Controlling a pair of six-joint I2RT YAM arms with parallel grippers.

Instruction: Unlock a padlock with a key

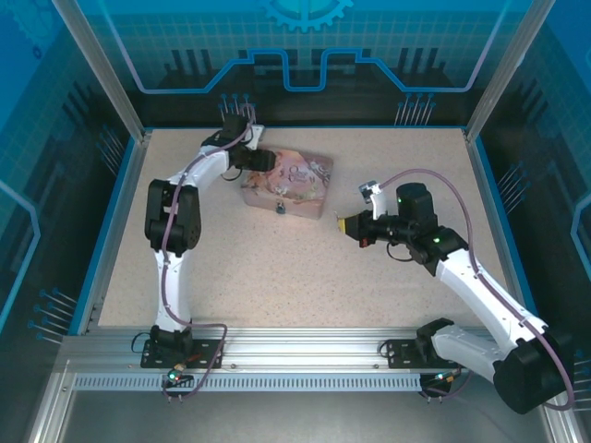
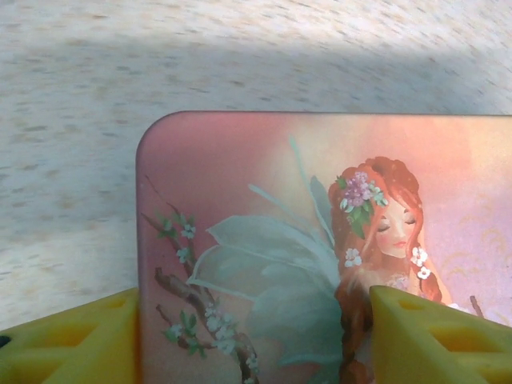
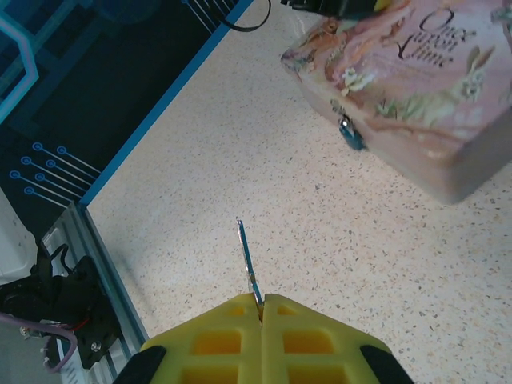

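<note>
A: Nearest in, the right end effector [image 3: 262,308] has its yellow fingers pressed together on the head of the thin dark metal key [image 3: 248,260]. The blade juts straight out ahead, tip first, with its long axis in line with the fingers.

B: And it's aimed at bare speckled tabletop [image 3: 376,264] on the near side of the pink illustrated tin box [image 3: 416,80], not at the lock. It's well short of the tin, too.

A: Right. The small blue padlock [image 3: 350,132] hangs on the tin's near wall, body down, off to one side of the key's line. Its keyhole is too small to make out.

B: So what worries you?

A: That pinch. Only the head is held, so I'd guess a push that meets the lock body off-axis twists the key in the fingers or knocks it out. And the padlock dangles, so a nudge may swing it aside.

B: Could the tin slide too?

A: Possibly. At the tin's far corner the left end effector [image 2: 256,344] has its fingers spread wide, one beside the lid's edge and one over the lid. I can't tell whether they press it.
</note>
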